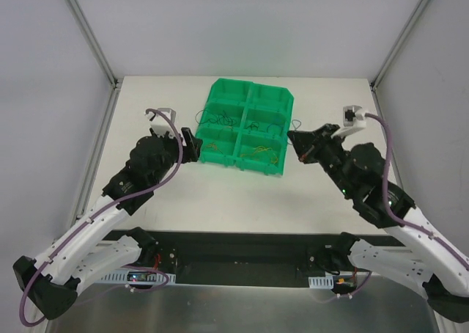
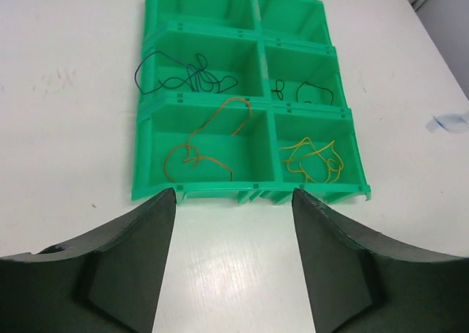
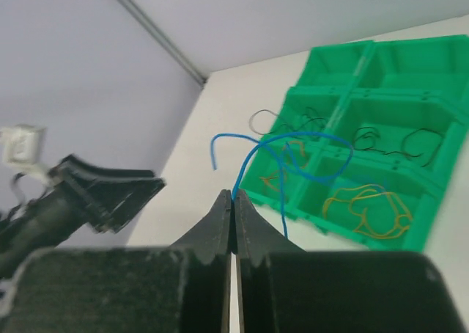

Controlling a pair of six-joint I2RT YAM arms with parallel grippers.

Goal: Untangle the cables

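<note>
Right fingers (image 3: 229, 208) are pinching shut on the blue cable (image 3: 300, 135), which is looping up just ahead of the tips. I'd be drawing it away gently, watching that loop for snags. Left fingers (image 2: 146, 234) are gaping empty, arm held high, with the green tray (image 2: 139, 186) sitting on the table (image 2: 66, 91) just beyond them.

This is looking like a robotics lab test cell: plain grey panels (image 1: 44, 47) in aluminium framing (image 1: 89, 32) are enclosing a white table (image 1: 220, 194), while two white-and-black robot arms, left (image 1: 95, 223) and right (image 1: 410, 230), are sitting bolted to a black base rail (image 1: 242, 249).
</note>
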